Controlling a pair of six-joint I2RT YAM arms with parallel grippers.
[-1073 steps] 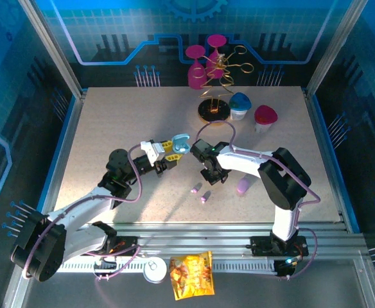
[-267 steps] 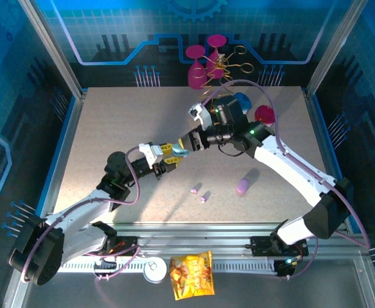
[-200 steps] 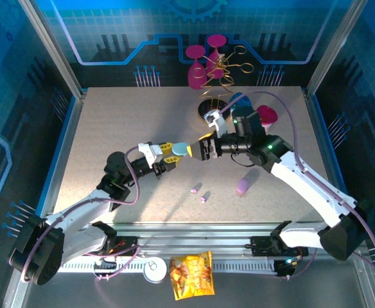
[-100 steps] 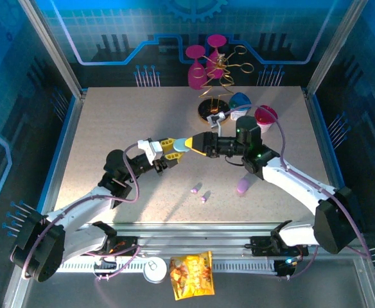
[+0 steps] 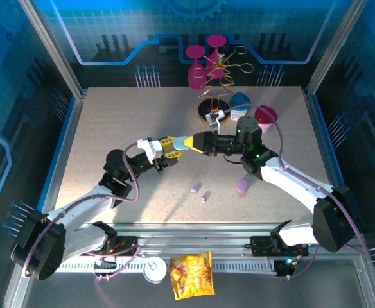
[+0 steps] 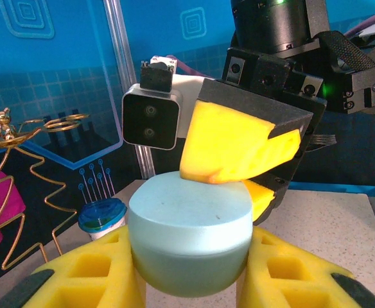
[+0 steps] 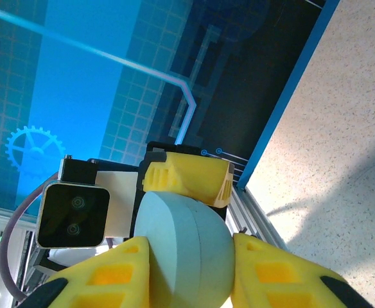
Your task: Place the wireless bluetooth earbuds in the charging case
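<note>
I have my left gripper (image 5: pixel 173 144) clamped tight on the pale blue case (image 5: pixel 182 142). My right gripper (image 5: pixel 192 142) meets it from 3 o'clock, fingers pressed against the same case. Two lilac earbuds (image 5: pixel 195 189) lie on the table (image 5: pixel 110 128) at 5 o'clock from the case.

The left arm (image 5: pixel 85 204) and right arm (image 5: pixel 298 182) have white link shells, black joints and lilac cables (image 5: pixel 135 179) looping alongside. The left gripper (image 5: pixel 174 144) and right gripper (image 5: pixel 192 141) carry chunky yellow fingers (image 6: pixel 232 144) on black housings (image 6: pixel 264 74) studded with screws (image 6: pixel 237 66), each beside a white-and-black twin-lens camera (image 6: pixel 152 115). A green light (image 6: pixel 329 88) glows on the right wrist.
</note>
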